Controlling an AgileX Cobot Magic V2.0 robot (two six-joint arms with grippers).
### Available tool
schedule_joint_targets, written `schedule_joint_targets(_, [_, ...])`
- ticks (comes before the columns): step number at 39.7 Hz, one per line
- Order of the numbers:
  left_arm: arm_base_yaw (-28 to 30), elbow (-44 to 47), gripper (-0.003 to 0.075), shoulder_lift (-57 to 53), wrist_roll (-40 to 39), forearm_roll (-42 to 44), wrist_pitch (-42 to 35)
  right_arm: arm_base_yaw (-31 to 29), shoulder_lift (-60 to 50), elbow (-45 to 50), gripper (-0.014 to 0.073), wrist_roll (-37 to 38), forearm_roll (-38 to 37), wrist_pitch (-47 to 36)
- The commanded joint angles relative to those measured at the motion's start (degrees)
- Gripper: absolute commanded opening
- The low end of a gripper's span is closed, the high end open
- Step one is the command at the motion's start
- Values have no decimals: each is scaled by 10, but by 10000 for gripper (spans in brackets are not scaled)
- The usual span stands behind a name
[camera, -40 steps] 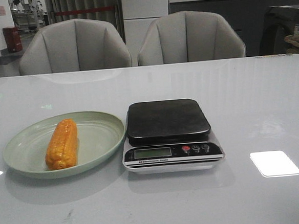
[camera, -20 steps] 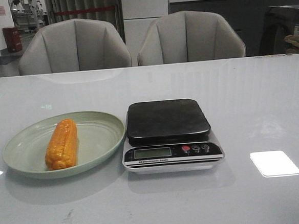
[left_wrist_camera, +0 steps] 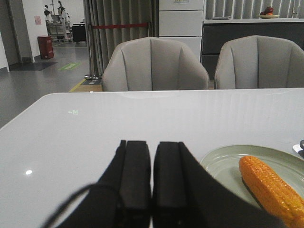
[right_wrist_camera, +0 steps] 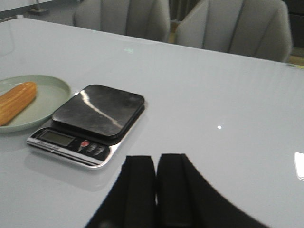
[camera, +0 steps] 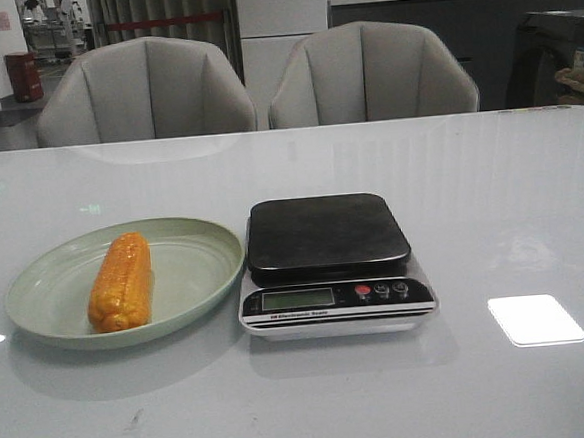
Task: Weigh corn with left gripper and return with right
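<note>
1. Front: we see the corn (camera: 121, 281) lying on the plate (camera: 200, 270), just left of the scale (camera: 330, 261).
2. Left wrist: our left gripper (left_wrist_camera: 152, 178) hovers level, fingers together, near the corn (left_wrist_camera: 270, 190).
3. Right wrist: our right gripper (right_wrist_camera: 156, 183) is closed, empty, short of the scale (right_wrist_camera: 92, 121).

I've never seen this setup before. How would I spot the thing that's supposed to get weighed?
Start at the big white table and find the black-topped kitchen scale near its middle. Just left of the scale, in the front view, sits a pale green plate, and the corn lies lengthwise on it. It is the only orange-yellow object on the table, a cob ridged with rows of kernels.
</note>
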Motion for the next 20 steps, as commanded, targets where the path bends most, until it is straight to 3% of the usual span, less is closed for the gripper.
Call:
schedule_joint_targets(1, [1,18,113,-13,-6,-5,-48,-47,5,3,158,-6,-7,-86])
schedule_joint_targets(10, [1,18,113,-13,-6,-5,-48,-126,-29,59,158,-6,-7,-146])
schedule_joint_targets(20, [1,18,113,-13,-6,-5,-48,-146,-72,104,158,1,-8,-164])
